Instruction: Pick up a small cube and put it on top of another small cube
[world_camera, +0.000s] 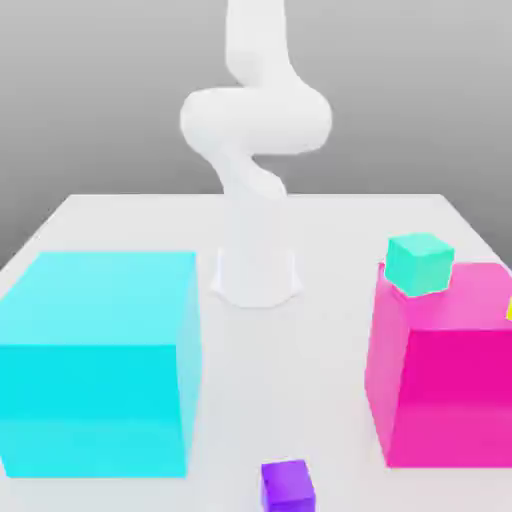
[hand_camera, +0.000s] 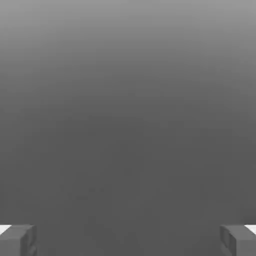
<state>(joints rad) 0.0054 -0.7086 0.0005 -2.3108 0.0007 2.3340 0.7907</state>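
The small purple cube (world_camera: 287, 485) lies on the white table near its front edge, between the two big cubes. The small mint-green cube (world_camera: 420, 263) rests on the back corner of the huge magenta cube (world_camera: 450, 370) at the exterior view's right. My white arm (world_camera: 255, 120) rises from its base at the back middle of the table and bends upward out of the picture. In the hand view my gripper (hand_camera: 128, 240) stands open, its two grey fingertips (hand_camera: 20, 240) far apart with nothing between them, against a plain grey background.
A huge cyan cube (world_camera: 100, 360) fills the exterior view's left of the table. A sliver of yellow (world_camera: 509, 310) shows at the right edge on the magenta cube. The white table (world_camera: 290, 380) has a free strip between the big cubes.
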